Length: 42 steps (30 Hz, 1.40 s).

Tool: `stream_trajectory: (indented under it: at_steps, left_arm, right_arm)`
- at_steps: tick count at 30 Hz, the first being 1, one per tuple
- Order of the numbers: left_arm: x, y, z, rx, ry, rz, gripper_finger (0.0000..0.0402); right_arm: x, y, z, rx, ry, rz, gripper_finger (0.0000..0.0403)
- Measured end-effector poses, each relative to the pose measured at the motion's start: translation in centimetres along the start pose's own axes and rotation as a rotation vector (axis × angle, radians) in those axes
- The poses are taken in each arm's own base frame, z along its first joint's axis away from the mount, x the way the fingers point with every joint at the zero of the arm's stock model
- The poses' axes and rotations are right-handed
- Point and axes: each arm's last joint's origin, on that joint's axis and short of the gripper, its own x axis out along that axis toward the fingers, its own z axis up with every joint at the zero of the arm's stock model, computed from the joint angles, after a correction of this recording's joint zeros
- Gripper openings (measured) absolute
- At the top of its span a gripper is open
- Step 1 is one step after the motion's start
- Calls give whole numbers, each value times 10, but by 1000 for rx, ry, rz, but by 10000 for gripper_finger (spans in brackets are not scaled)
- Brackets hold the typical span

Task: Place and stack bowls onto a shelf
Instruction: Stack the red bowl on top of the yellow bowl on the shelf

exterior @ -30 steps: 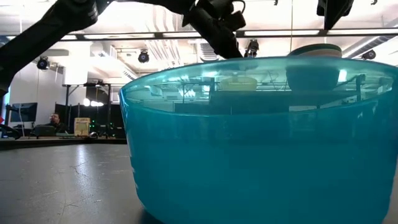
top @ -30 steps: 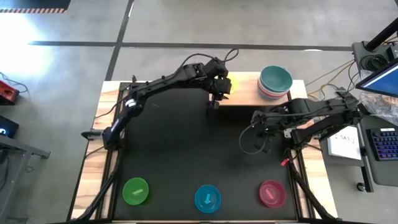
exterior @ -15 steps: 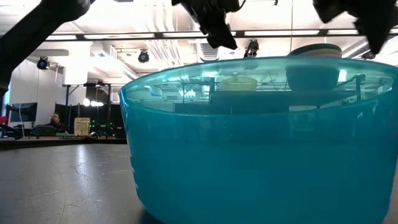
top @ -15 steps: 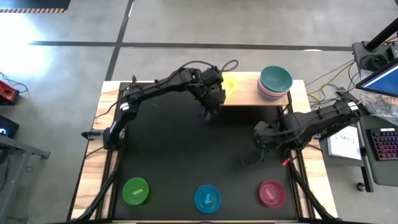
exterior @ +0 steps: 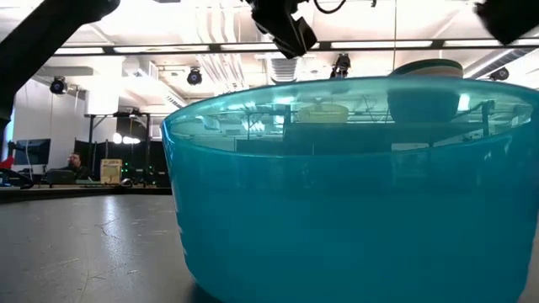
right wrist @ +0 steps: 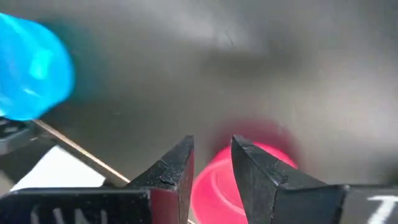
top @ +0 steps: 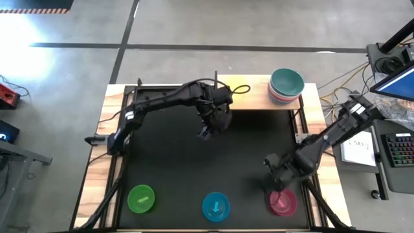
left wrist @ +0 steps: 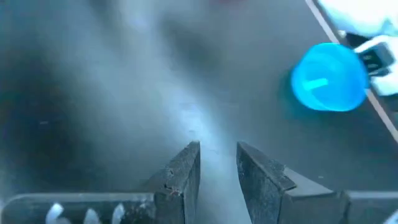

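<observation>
A cyan bowl [top: 215,206] stands on its base at the table's near edge and fills the low view [exterior: 354,185]. A green bowl [top: 141,198] sits to its left and a magenta bowl [top: 283,202] to its right. On the wooden shelf [top: 259,98] at the far edge sit a yellow bowl [top: 240,88] and a stack of bowls [top: 286,84] with a teal one on top. My left gripper [top: 203,134] [left wrist: 217,155] hangs open over the table's middle, holding nothing. My right gripper [top: 277,180] [right wrist: 211,155] is open just above the magenta bowl's [right wrist: 249,180] far side.
Cables and a keyboard [top: 401,149] lie beyond the table's right edge. Bare black tabletop [top: 168,162] stretches between the shelf and the row of three bowls. The low view looks through the cyan bowl's wall to the shelf behind.
My left gripper has drawn away from the yellow bowl on the shelf toward the table's middle, tipping further down; the yellow bowl stays on the shelf. My right gripper has swung toward the near edge and sunk toward the magenta bowl, rolling about its own line.
</observation>
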Motion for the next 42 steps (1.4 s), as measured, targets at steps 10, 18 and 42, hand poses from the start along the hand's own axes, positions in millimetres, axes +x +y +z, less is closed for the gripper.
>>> stream_trajectory:
  at_steps: [10,18,42]
  left_arm:
    - [15,-33,14,57,14,-98,87]
    - [10,-77,23,132,105,-76,87]
    - [-87,-156,-3,40,51,142,87]
  right_arm:
    - [29,33,-50,1,74,-84,95]
    - [62,54,-68,-6,145,-207,95]
    - [89,44,-69,-92,138,-319,77]
